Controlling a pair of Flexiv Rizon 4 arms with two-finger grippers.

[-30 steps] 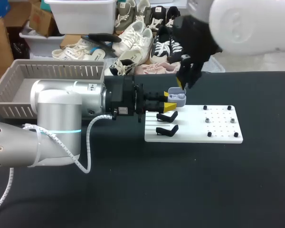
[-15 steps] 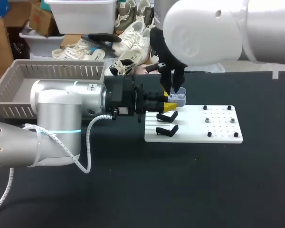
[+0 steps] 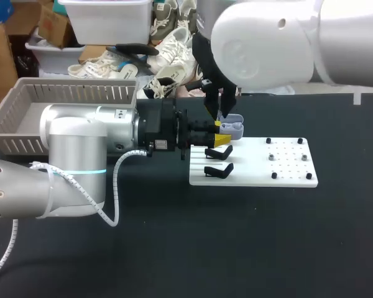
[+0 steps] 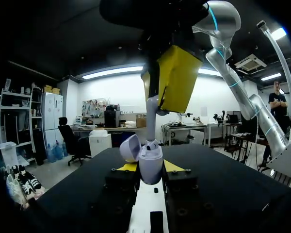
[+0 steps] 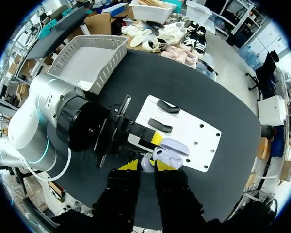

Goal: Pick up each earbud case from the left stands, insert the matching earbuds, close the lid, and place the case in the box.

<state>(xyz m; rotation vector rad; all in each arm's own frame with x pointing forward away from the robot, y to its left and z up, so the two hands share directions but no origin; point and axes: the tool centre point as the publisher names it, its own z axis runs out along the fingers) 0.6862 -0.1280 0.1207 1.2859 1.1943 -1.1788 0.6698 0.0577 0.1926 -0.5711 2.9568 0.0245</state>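
- Our left gripper [image 3: 219, 133] is closed on the earbud case [image 4: 150, 167]. One yellow tip presses each side, and it holds the case upright just above the far edge of the white board [image 3: 286, 181].
- The case lid is open and tipped back to one side, so the mouth faces up.
- Our right gripper [image 5: 147, 166] hangs straight over the case with its fingers pinched on a small white earbud [image 4: 152, 121].
- The earbud's long axis runs up and down, and its lower end is at the mouth of the case. We cannot tell whether it is seated yet.
- The coming move turns on that line: the earbud is directly above the open pocket, so we judge it needs only a short, straight push down.
- The right arm is the nearer one for that push, and the left only has to hold firm.
- If the earbud leans toward the lid side it could catch on the rim.
- By our count there is one case and two earbuds that we can see, one already in the case.
- There are also two bare black stands [image 3: 219, 151] on the one board.
- One grey basket [image 3: 74, 84] sits well apart on the left, with no case in it.
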